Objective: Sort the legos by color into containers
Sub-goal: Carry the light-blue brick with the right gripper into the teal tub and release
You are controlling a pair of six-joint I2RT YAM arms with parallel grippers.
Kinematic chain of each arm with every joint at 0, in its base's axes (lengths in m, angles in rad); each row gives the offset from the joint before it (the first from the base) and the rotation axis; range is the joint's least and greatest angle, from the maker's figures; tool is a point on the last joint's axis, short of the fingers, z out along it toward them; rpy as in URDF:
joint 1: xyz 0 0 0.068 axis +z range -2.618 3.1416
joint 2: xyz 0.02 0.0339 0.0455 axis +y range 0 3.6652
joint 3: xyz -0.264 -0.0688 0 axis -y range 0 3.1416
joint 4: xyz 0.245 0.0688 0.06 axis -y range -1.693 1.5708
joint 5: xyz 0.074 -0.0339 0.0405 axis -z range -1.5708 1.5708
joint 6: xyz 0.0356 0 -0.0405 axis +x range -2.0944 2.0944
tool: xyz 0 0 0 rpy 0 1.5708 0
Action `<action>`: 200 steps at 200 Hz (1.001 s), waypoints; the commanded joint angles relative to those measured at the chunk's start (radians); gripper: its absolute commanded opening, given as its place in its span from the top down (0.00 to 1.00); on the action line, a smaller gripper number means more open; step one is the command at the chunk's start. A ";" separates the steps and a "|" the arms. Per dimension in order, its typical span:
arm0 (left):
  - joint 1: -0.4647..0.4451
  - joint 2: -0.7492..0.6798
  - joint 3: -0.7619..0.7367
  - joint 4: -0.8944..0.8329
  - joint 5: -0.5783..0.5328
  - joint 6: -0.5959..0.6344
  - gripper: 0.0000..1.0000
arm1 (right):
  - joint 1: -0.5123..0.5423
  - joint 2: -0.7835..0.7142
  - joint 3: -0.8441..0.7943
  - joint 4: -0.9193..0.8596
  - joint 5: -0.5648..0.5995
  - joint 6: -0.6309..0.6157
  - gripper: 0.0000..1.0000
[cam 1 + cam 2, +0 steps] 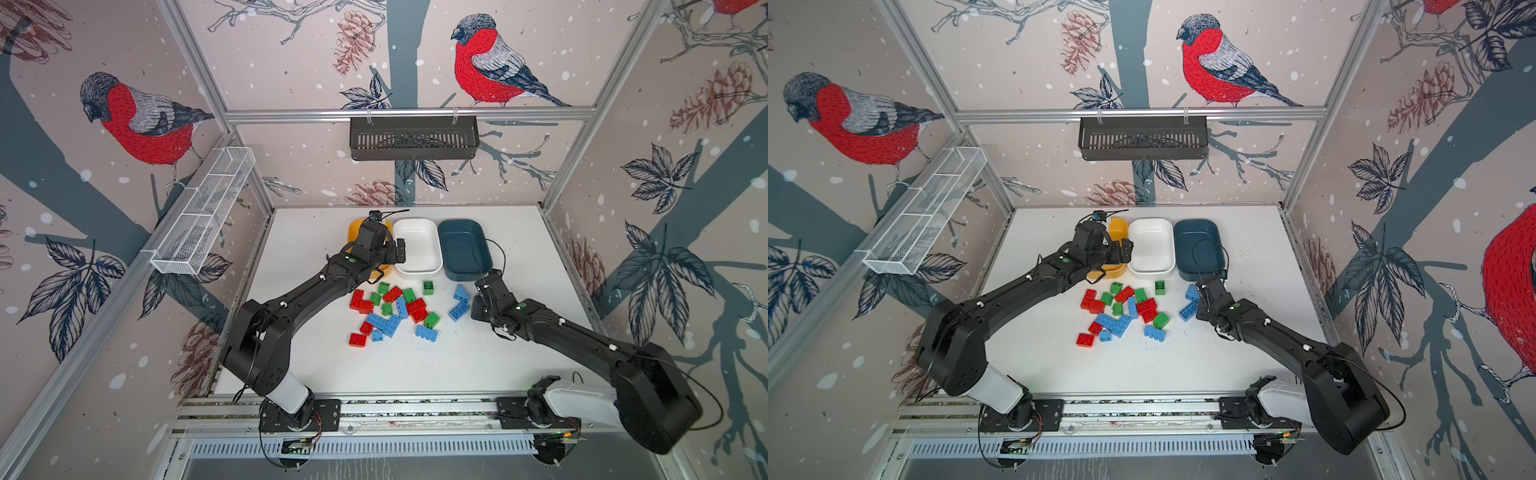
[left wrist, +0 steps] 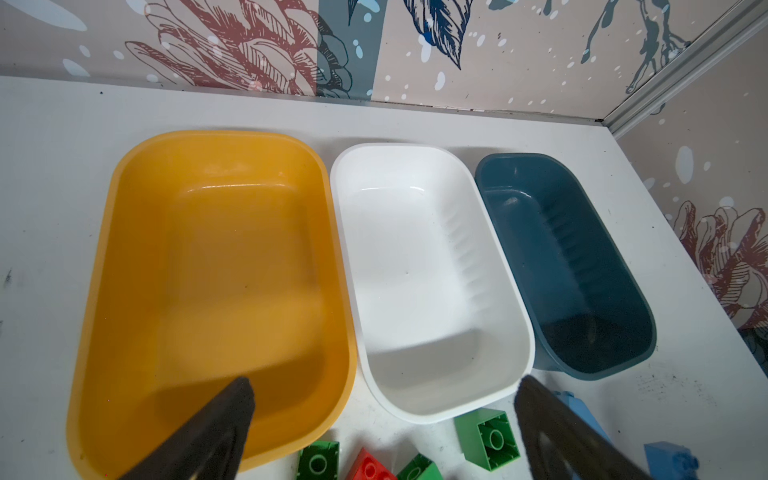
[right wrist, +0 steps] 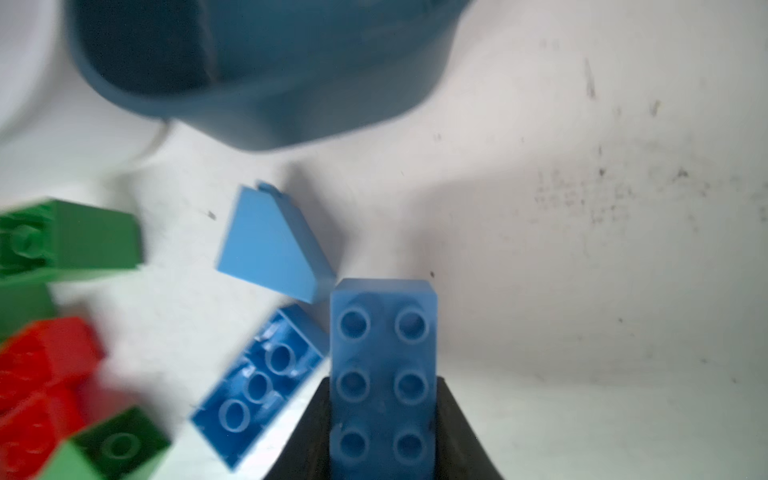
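1. The legos (image 1: 390,324): red, green and light blue bricks, heaped loosely on the white surface (image 1: 415,365), just in front of the tubs.
2. One light blue six-stud brick (image 3: 384,324): clamped between the fingers of the right hand (image 3: 384,382), studs turned toward the wrist camera. Whether it is clear of the surface cannot be told.
3. One blue slope brick (image 3: 270,245) and one upturned blue brick (image 3: 257,386): laid just beside the clamped brick, apart from the main heap.
4. The containers: yellow tub (image 2: 124,249), white tub (image 2: 415,270) and teal tub (image 2: 561,249), set side by side in a row at the back of the surface.
5. The left hand (image 2: 384,384): fingers spread wide, nothing gripped; hung above the near ends of the yellow and white tubs.
6. One black slotted basket (image 1: 413,139), hung on the back rail; one white wire-mesh basket (image 1: 203,212), fixed along the left rail.
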 commanded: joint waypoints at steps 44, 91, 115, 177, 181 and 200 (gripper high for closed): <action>0.000 -0.045 -0.039 -0.056 -0.066 -0.041 0.02 | -0.080 0.145 0.183 0.250 -0.007 -0.121 0.71; -0.001 -0.075 -0.080 -0.103 -0.043 -0.081 0.02 | -0.181 0.365 0.354 0.272 -0.154 -0.221 0.69; -0.005 -0.078 -0.120 -0.113 0.065 -0.097 0.02 | -0.207 0.490 0.485 0.221 -0.175 -0.260 0.67; -0.039 -0.114 -0.199 -0.173 0.054 -0.112 0.02 | -0.197 0.547 0.579 0.146 -0.147 -0.264 0.42; -0.041 -0.118 -0.204 -0.171 0.053 -0.115 0.02 | -0.195 0.540 0.575 0.143 -0.147 -0.264 0.41; -0.075 -0.133 -0.220 -0.150 0.032 -0.131 0.02 | -0.178 0.499 0.547 0.128 -0.142 -0.261 0.36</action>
